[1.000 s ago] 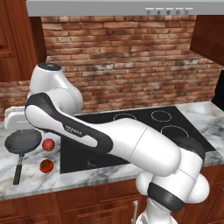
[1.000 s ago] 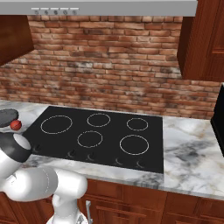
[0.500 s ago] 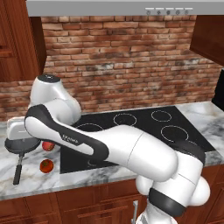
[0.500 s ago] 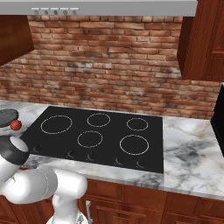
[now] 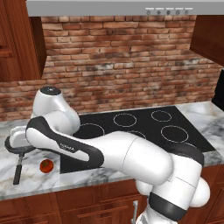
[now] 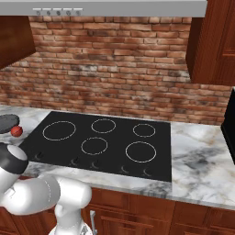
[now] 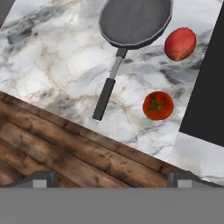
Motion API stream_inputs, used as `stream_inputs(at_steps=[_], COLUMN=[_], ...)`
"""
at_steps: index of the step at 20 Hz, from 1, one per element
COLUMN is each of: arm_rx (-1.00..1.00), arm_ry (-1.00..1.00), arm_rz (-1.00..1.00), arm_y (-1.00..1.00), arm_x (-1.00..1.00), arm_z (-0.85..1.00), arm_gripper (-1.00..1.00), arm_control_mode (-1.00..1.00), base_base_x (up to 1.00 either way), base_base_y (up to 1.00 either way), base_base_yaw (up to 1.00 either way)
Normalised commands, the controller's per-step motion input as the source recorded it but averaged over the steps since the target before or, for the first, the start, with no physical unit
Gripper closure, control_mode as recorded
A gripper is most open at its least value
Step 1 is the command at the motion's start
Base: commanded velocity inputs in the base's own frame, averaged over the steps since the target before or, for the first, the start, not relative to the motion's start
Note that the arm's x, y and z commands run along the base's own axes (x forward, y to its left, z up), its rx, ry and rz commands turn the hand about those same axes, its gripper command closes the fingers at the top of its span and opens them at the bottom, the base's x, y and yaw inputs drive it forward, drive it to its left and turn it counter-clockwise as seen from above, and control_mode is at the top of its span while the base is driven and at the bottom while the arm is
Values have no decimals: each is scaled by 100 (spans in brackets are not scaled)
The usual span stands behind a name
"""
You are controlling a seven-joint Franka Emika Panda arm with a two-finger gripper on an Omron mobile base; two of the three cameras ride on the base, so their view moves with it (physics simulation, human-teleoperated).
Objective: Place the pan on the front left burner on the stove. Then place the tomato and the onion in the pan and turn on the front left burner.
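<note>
Two fingertips of the hand (image 7: pixel 112 179) wide apart, empty, above the pan (image 7: pixel 134 21).

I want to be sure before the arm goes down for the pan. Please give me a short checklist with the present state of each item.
1. Fingers open and empty: ok.
2. Pan lies on the marble counter, nothing inside: ok.
3. Pan handle free, nothing touching it: ok.
4. Tomato and onion apart from the pan: ok.
5. Front left burner free of objects: ok.
6. Fingers lined up over the handle: not ok, handle sits off to one side.
</note>
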Motion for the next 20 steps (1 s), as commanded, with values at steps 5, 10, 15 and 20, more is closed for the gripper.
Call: stream_inputs(at_steps=[5, 10, 15, 20], arm_rx=[0, 0, 0, 0], arm_ry=[0, 6, 4, 0], arm_rz=[0, 0, 0, 0], arm_y=[19, 23, 13, 11], arm_x=[12, 13, 12, 17], arm_z=[-17, -4, -1, -9], arm_gripper=[-100, -100, -100, -100], arm_control_mode=[-100, -100, -100, -100], base_base_x=[0, 0, 0, 0], base_base_y=[0, 0, 0, 0], base_base_yaw=[0, 0, 0, 0])
